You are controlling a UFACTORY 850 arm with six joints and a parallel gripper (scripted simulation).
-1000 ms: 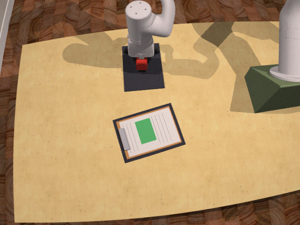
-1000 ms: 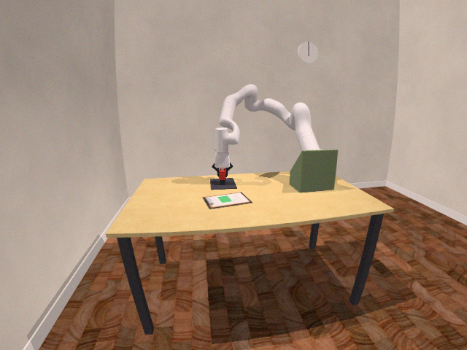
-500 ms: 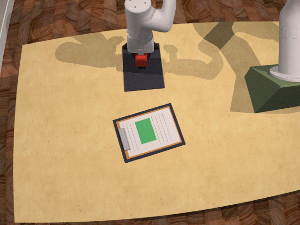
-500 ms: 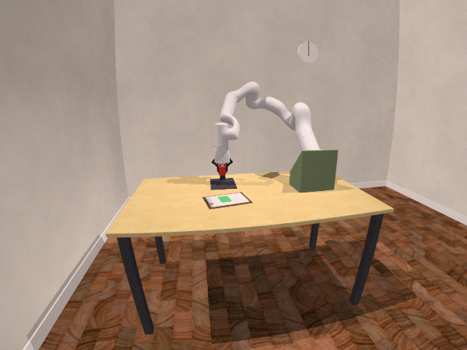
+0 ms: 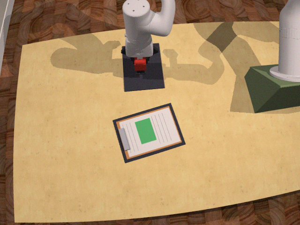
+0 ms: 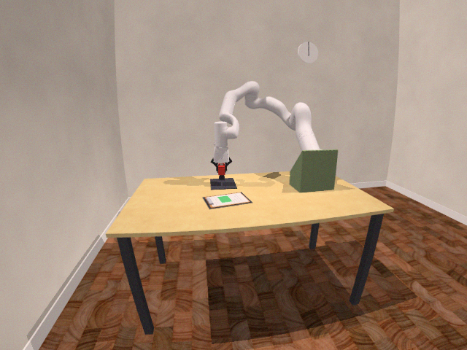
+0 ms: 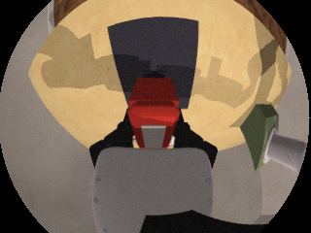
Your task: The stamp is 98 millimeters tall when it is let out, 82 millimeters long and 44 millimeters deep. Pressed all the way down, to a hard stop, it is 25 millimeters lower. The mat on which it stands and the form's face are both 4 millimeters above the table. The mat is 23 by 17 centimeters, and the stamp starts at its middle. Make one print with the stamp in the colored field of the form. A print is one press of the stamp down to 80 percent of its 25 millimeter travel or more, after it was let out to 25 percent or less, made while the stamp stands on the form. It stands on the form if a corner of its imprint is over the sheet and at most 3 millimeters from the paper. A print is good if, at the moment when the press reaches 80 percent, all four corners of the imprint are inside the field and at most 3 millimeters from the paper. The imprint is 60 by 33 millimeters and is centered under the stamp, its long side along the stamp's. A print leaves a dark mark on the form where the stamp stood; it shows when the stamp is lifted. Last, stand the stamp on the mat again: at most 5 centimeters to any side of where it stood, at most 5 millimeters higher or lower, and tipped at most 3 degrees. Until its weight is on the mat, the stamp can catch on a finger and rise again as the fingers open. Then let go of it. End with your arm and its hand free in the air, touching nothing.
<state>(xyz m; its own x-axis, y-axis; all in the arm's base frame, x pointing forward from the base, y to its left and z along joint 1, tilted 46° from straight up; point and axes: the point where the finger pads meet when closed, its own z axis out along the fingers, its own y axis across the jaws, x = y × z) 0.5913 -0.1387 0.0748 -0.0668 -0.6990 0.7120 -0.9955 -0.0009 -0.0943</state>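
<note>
The red stamp (image 5: pixel 140 64) is over the dark mat (image 5: pixel 143 69) at the back of the table. I cannot tell whether it rests on the mat or hangs just above it. My gripper (image 5: pixel 139 61) is shut on the stamp from above; its black fingers flank the red body in the wrist view (image 7: pixel 155 131). The stamp also shows in the exterior view (image 6: pixel 221 171). The form (image 5: pixel 148 132) lies on a clipboard in front of the mat. Its green field (image 5: pixel 145 131) carries no dark mark.
The arm's green base block (image 5: pixel 273 88) stands at the right of the table. The clipboard's grey clip (image 5: pixel 124 138) is at its left end. The table's front edge (image 6: pixel 245 227) is curved.
</note>
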